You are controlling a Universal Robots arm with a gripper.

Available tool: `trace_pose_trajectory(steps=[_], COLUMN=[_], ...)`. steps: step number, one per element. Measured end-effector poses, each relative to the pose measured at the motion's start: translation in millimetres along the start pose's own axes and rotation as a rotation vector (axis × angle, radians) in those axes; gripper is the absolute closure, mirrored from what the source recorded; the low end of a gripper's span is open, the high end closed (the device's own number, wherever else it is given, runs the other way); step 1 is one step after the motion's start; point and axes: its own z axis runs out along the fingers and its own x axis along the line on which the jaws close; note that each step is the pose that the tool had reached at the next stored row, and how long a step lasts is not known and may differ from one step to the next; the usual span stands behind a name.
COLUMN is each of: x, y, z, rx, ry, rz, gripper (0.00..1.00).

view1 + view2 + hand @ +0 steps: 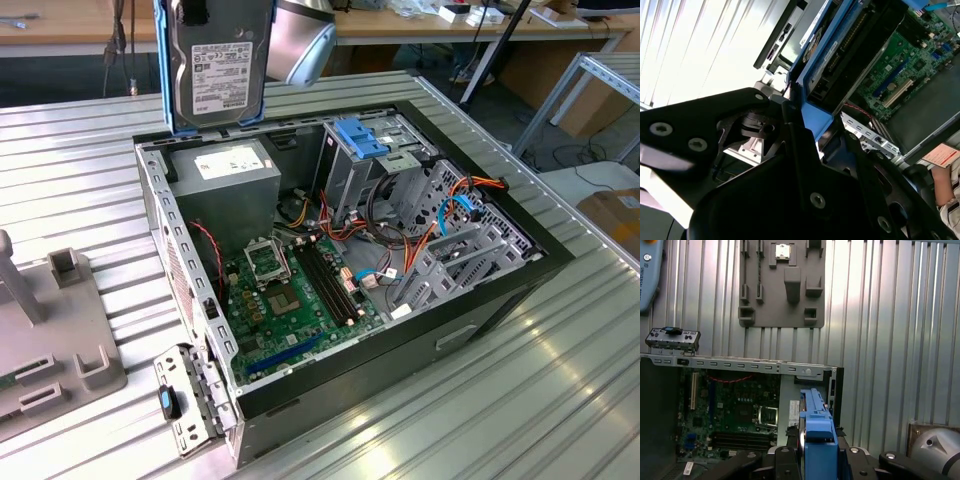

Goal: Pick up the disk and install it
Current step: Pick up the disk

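The disk [215, 65], a silver-grey drive with a white label in a bright blue carrier, hangs upright in the air above the back corner of the open computer case [500, 290], over the grey power-supply box [228, 172]. In the first wrist view the disk's blue edge [816, 432] sits between the black fingers of my gripper [817, 457]. In the second wrist view the gripper [802, 117] clamps the blue carrier [817, 107] from both sides. The gripper is shut on the disk. The arm's silver wrist [302, 40] is just beside the disk.
Inside the case lie the green motherboard [290, 295], a metal drive cage with a blue top [362, 140] and orange cables [455, 215]. A grey fixture plate [50, 340] lies on the ribbed table [480, 410], and a metal bracket sticks out from the case's edge. A person's hand [945, 180] is near the case.
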Motion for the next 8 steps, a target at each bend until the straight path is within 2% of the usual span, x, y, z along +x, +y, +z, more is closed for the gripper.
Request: trace_pose_trajectory(steps=[5, 8], x=[0.5, 1.0], y=[-7.8, -16.9], z=[0.0, 0.0], rx=[0.0, 0.0], ry=[0.0, 0.0], rz=[0.0, 0.0], gripper=[0.63, 0.63])
